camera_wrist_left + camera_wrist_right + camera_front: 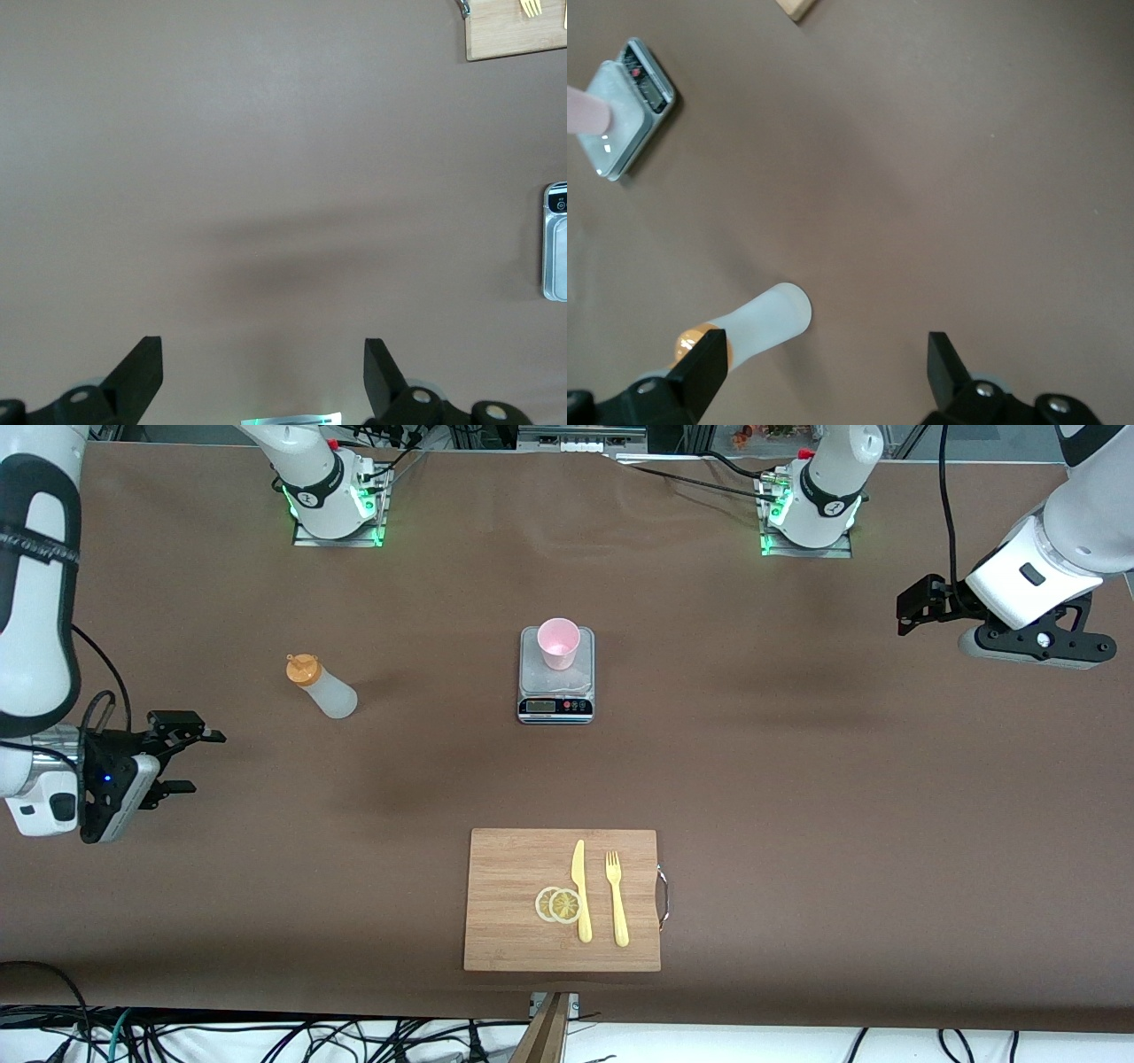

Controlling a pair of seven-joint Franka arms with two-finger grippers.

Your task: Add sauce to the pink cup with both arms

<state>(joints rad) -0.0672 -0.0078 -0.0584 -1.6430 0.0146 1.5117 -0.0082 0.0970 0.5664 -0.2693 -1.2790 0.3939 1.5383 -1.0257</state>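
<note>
We see the pink cup [558, 642] upright on a small kitchen scale [555, 691] mid-tabletop [797, 779], between the two arm bases and nearer the camera than them. The sauce bottle [321, 685] stands on the tabletop toward the right arm's end, well apart from the scale, orange cap on, nothing touching it.

Right claw [190, 760] hangs over bare tabletop at the right arm's end, jaws wide, holding nothing; in the right wrist view the sauce bottle [749, 328] sits just off one finger [700, 367], not between them. Left claw [908, 611] hangs over bare tabletop at the left arm's end, jaws wide too, empty; its wrist view shows brown surface and the edge of an arm base between the fingers [142, 372].

Nearer the camera than the scale we have a wooden cutting board [514, 921] carrying two lemon slices [558, 904], a yellow knife [581, 890] and a yellow fork [617, 899].
</note>
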